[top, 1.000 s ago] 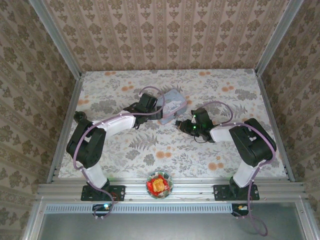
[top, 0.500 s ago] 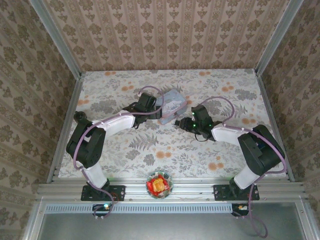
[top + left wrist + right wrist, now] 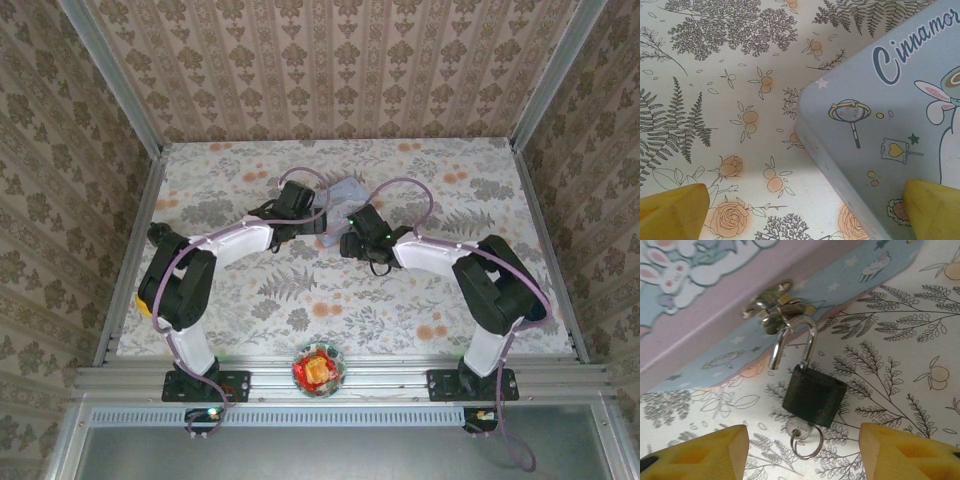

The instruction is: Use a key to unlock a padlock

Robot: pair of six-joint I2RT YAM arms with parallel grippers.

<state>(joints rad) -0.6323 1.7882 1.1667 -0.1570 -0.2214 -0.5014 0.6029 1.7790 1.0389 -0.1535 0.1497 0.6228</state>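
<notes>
**Padlock hooked on the tin's hasp, both sets of jaws apart**

The padlock (image 3: 814,395) lies on the flowered counter (image 3: 910,330), just beside the near side of the pale blue cartoon tin (image 3: 700,340). Its silvery shackle (image 3: 807,335) is hooked through the tin's metal hasp (image 3: 771,307). One shackle leg enters the black body. The other seems to end free of it, though the angle leaves that unsure. A key (image 3: 799,429) carrying a small ring sticks out of the padlock's underside.

The right gripper (image 3: 800,455) faces the padlock with its jaws apart, one yellow fingertip on each side of the key and touching nothing. The left gripper (image 3: 802,210) hangs at the tin's left corner with its jaws spread wide. One fingertip is over the lid, the other over bare counter.

A bowl of wrapped sweets (image 3: 318,368) sits at the near edge, well apart from the tin.
</notes>
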